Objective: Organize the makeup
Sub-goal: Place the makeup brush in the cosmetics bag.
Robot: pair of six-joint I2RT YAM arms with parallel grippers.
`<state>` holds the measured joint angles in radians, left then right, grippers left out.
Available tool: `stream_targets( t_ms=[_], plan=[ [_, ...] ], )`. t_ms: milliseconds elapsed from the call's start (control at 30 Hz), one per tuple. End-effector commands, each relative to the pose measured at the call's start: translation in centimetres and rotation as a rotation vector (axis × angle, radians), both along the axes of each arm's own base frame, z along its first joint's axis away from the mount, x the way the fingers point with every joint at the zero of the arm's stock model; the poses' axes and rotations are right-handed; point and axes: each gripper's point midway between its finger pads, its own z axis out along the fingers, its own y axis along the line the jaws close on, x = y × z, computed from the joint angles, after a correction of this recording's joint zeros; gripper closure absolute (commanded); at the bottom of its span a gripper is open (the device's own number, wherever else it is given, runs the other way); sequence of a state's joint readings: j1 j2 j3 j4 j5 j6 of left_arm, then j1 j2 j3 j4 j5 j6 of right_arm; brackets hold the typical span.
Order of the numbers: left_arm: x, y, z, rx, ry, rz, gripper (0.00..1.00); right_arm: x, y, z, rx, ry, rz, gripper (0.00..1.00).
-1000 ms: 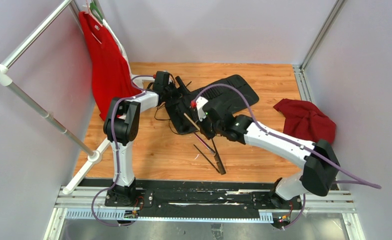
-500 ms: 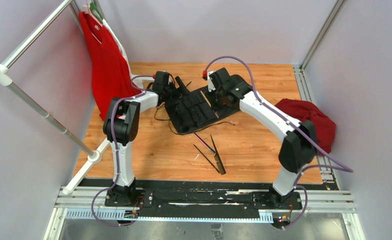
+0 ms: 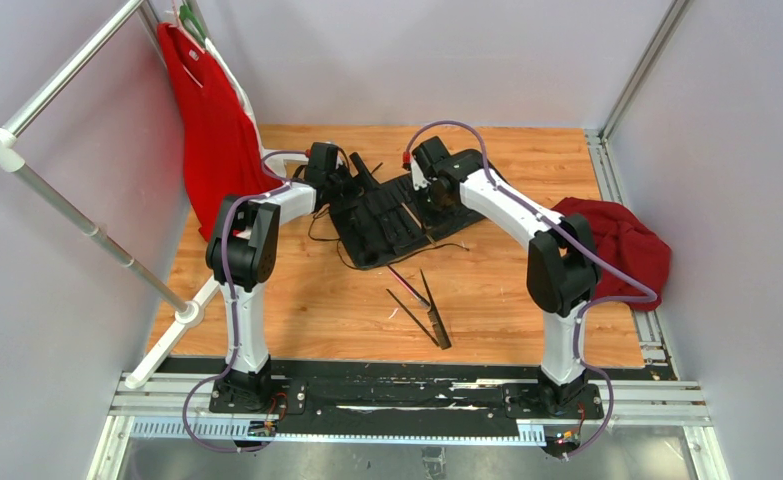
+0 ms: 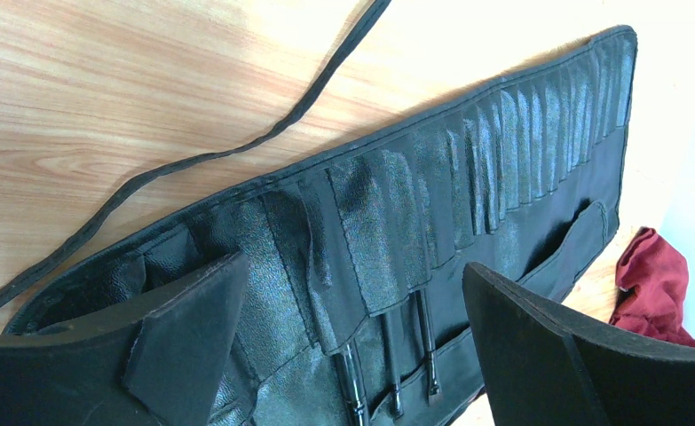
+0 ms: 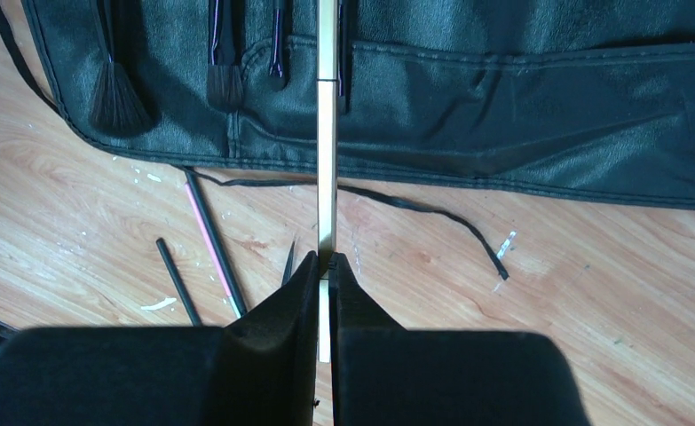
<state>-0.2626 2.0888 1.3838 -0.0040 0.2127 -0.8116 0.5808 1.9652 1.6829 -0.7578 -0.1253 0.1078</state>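
My right gripper (image 5: 326, 260) is shut on a thin tan brush (image 5: 327, 160). The shaft points away over the near edge of the black slotted roll (image 5: 521, 98). Other brushes sit in the roll, among them a fan brush (image 5: 113, 98). Three loose tools (image 3: 422, 305) lie on the wood in front of the roll, one of them pink and black (image 5: 210, 240). My left gripper (image 4: 352, 266) hangs open just above the roll's left end (image 4: 503, 133), where three dark brush handles (image 4: 388, 364) stick out of the slots. In the top view the right gripper (image 3: 432, 192) is over the roll's middle.
A dark red cloth (image 3: 612, 240) lies crumpled at the right. A red shirt (image 3: 212, 130) hangs from a white rack (image 3: 77, 215) at the left. The roll's black cords (image 4: 193, 164) trail over the wooden floor. Grey walls close in the sides and back.
My right arm has swung from the table's middle near the loose tools back to the roll, carrying the tan brush. The left arm has not moved.
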Motion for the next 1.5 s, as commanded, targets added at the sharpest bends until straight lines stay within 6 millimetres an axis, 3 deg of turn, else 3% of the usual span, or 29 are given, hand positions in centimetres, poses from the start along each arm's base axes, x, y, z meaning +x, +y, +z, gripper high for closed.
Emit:
stream_targets(
  t_ms=[0, 433, 1467],
  plan=[
    [-2.8, 2.1, -3.5, 0.076, 0.155, 0.021, 0.02, 0.4, -0.3, -0.9, 0.010, 0.061, -0.012, 0.99],
    [-2.8, 2.1, -3.6, 0.076, 0.158, 0.023, 0.02, 1.1, -0.7, -3.7, -0.006, 0.129, -0.024, 0.99],
    [-3.2, 2.2, -4.2, 0.076, 0.168, 0.020, 0.02, 4.6, 0.0, -5.7, 0.021, 0.129, -0.050, 0.99]
  ],
)
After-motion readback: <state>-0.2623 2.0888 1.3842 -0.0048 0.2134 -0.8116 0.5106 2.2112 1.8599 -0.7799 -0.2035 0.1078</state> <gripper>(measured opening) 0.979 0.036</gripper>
